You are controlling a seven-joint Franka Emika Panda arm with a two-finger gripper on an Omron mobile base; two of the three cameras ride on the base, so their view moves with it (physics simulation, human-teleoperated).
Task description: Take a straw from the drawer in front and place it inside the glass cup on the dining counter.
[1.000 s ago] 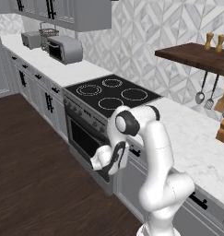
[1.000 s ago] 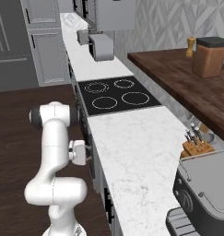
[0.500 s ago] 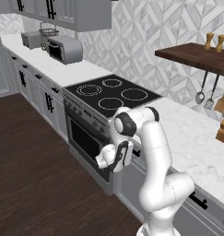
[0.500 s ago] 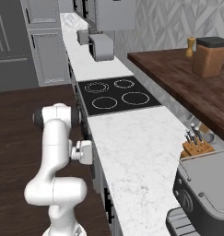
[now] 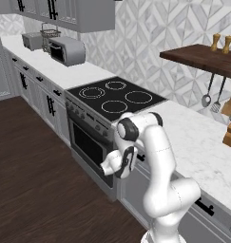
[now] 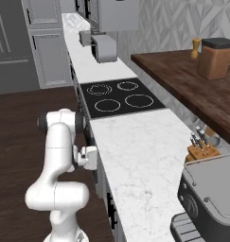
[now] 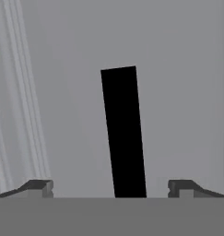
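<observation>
Gripper (image 7: pixel 110 186) fingers (image 7: pixel 37 186) are seen set wide apart in the hand view, with the black bar handle (image 7: pixel 123 132) lying between them and nothing yet held. Against the pictures of a second ago, the hand has been brought closer in to the grey drawer (image 7: pixel 178 92) front: in the left base view the gripper (image 5: pixel 118 163) was hanging a little off the cabinet face and is now pressed close to it, just beside the oven (image 5: pixel 88 137). In the right base view the gripper (image 6: pixel 89 157) is likewise seen tucked under the edge of the white counter (image 6: pixel 135 156). This is judged to mean that the reach for the handle is nearly done, and that closing on the bar is the step in hand; the drawer is not yet opened.

The arm is folded low, with the elbow raised at counter height and the forearm dropped down and forward, so that the hand points level into the cabinet front. The handle appears slightly tilted in the hand view, which is taken as a small roll of the hand, not of the bar.

The straw is presumed to lie inside the shut drawer, hidden. The glass cup and the dining counter cannot be made out from here, so most of the task is judged to remain.
</observation>
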